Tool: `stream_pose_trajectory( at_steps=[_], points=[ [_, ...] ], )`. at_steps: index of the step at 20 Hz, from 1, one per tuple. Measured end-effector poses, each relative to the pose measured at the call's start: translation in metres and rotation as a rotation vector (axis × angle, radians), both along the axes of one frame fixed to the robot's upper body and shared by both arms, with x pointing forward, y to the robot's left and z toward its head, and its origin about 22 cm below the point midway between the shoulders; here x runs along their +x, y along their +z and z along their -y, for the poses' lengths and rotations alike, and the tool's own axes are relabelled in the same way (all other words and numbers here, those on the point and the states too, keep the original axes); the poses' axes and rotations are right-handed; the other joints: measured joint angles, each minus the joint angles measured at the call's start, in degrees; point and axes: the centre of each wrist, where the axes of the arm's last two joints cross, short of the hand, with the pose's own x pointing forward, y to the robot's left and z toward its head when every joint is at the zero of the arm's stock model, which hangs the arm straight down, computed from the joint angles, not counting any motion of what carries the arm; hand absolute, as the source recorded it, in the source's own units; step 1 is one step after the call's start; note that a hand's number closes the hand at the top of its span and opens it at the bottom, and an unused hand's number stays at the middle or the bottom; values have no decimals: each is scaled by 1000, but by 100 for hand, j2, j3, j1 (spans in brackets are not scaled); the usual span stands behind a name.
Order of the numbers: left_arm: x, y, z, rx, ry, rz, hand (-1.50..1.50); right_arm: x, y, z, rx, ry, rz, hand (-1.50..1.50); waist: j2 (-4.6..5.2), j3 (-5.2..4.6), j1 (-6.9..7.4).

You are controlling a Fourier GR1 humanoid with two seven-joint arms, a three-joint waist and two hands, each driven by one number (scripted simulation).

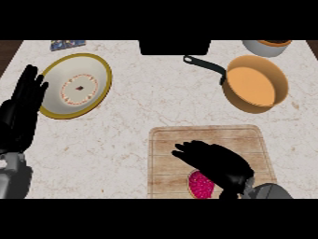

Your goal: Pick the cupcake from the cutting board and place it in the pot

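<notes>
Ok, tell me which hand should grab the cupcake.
Right. The right hand is already over the cutting board, directly above the cupcake. The left hand rests open at the counter's left edge beside the plate, far from both board and pot.

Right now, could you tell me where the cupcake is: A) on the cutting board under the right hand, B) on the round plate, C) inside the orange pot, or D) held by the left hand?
A: the pink cupcake sits on the cutting board, partly covered by the right hand.
</notes>
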Motion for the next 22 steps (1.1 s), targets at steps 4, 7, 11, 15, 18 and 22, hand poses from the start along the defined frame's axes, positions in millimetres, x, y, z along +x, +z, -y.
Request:
stream_pose_trajectory(
  at_steps=[4, 7, 11, 15, 18, 22],
  points=[
    [8, 1, 2, -2, -1, 5, 0, 4, -16, 4, -5, 0, -5, 150, 2, 1, -7],
    [10, 5, 1, -3, 0, 3, 0, 6, -18, -3, -17, 70, 23, 150, 3, 1, 1],
    [9, 2, -1, -1, 1, 5, 0, 4, -29, -2, -7, 124, 56, 150, -3, -2, -1],
    [10, -2, -1, -3, 1, 4, 0, 0, -38, -6, -1, 150, 73, 150, -17, -13, -7],
    [8, 2, 1, -3, 0, 4, 0, 6, -33, -23, -12, 80, 74, 150, -17, -19, 1],
    [10, 5, 7, -8, -13, 9, 0, 28, -20, -41, -21, -214, 96, 150, 18, -12, 86]
  ],
)
